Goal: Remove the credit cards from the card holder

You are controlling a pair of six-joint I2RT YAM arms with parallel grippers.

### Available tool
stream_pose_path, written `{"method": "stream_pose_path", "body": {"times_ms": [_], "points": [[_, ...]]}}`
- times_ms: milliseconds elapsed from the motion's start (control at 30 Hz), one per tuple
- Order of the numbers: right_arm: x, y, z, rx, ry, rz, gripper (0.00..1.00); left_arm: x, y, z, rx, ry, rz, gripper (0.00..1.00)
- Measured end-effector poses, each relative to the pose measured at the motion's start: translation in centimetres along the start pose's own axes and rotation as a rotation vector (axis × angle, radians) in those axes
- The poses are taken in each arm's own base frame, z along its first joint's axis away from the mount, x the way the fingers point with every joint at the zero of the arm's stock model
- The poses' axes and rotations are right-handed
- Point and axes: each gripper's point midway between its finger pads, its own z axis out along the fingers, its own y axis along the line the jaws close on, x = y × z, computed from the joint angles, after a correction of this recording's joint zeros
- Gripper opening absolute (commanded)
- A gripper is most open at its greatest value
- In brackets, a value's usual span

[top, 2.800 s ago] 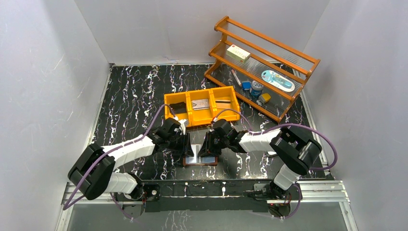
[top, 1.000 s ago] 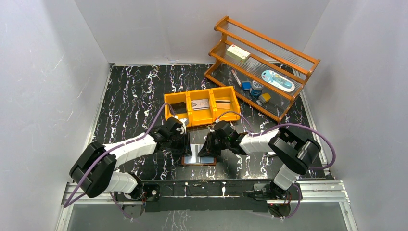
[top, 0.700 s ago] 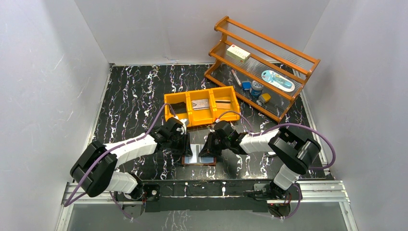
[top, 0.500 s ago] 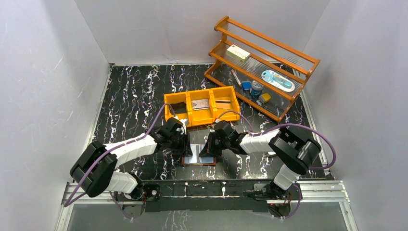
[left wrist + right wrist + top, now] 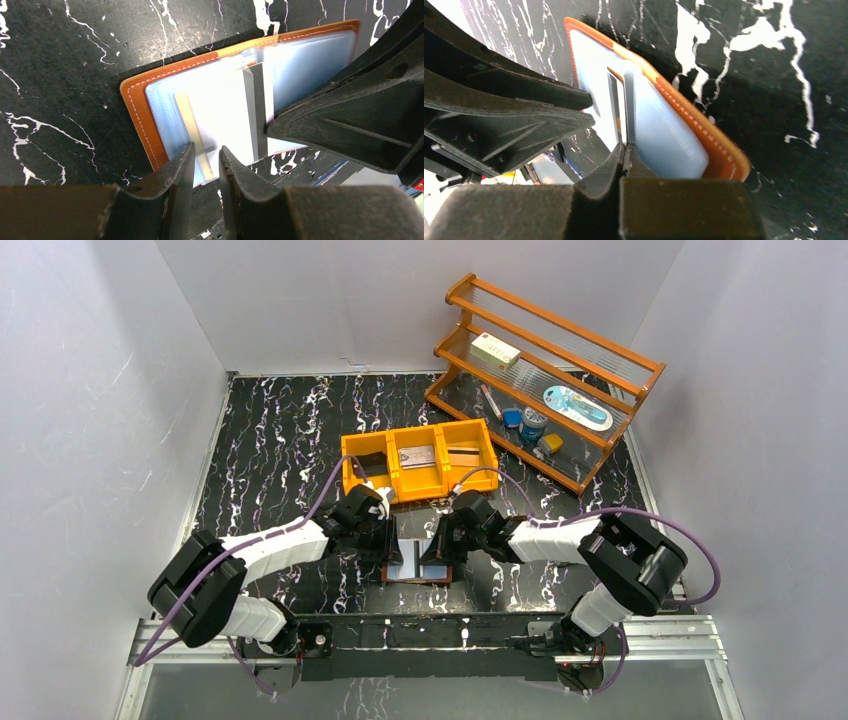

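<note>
— What are the arms made of, to look at?
— The left arm (image 5: 270, 545) and right arm (image 5: 555, 537) match: white shells on the long links, bulky black housings at the joints, black bases bolted on the aluminium rail (image 5: 420, 637).
— Any wiring?
— A purple cable (image 5: 322, 492) runs outside each arm, from the rail end up to the wrist.
— And the fingers?
— Left fingers (image 5: 170, 195) and right fingers (image 5: 599, 186) are matte black, wedge-shaped, with moulded ribs

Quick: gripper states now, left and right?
Left gripper: narrow gap at the card holder edge; grip cannot be told.
Right gripper: closed on a white card.
</note>
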Motion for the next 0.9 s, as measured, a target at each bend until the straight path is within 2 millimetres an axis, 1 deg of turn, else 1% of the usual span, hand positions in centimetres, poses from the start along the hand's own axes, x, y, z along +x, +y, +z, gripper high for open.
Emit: {"method": "stream_pose_path", "body": {"times_ms": [167,333,467,533,600,633,700,733,767,800,833,867,900], "points": [[0.2,-1.0,-0.3,0.020,0.001,0.014,0.05,0.0,-0.1,0.1,0.005,0.000,-0.001,0.24],[0.0,-1.3,-0.4,0.027,-0.002,0.022,0.05,0.0,-0.1,0.1,0.007,0.001,0.000,0.24],[-0.2,-1.5,-0.9,0.051,-0.020,0.023,0.05,0.0,-0.2,0.1,0.008,0.002,0.000,0.24],[-0.4,-1.4,-1.4,0.055,-0.035,0.021,0.05,0.0,-0.2,0.1,0.007,0.001,0.000,0.26],[-0.4,-1.7,-1.8,0.064,-0.050,0.021,0.05,0.0,-0.1,-0.1,0.002,0.001,0.003,0.31],[-0.3,-2.1,-1.9,0.069,-0.048,0.027,0.05,0.2,0.0,-0.4,-0.004,0.004,0.006,0.33],[-0.1,-2.1,-1.7,0.062,-0.037,0.029,0.06,0.3,0.0,-0.7,-0.003,0.005,0.009,0.35],[-0.1,-2.1,-1.6,0.056,-0.032,0.030,0.06,0.1,-0.3,-0.9,0.003,0.001,0.013,0.35],[-0.1,-2.1,-1.4,0.052,-0.027,0.031,0.08,-0.5,-1.2,-1.2,0.037,-0.012,0.023,0.36],[0.0,-2.2,-1.2,0.050,-0.022,0.032,0.09,-1.2,-2.2,-1.5,0.078,-0.029,0.033,0.36],[0.0,-2.0,-1.2,0.040,-0.020,0.030,0.13,-1.8,-3.6,-1.7,0.138,-0.045,0.045,0.35],[0.0,-2.1,-1.1,0.041,-0.017,0.032,0.13,-2.2,-4.8,-1.6,0.199,-0.049,0.052,0.35],[0.1,-2.1,-1.1,0.042,-0.017,0.032,0.14,-2.2,-4.8,-1.6,0.200,-0.048,0.051,0.34]]}}
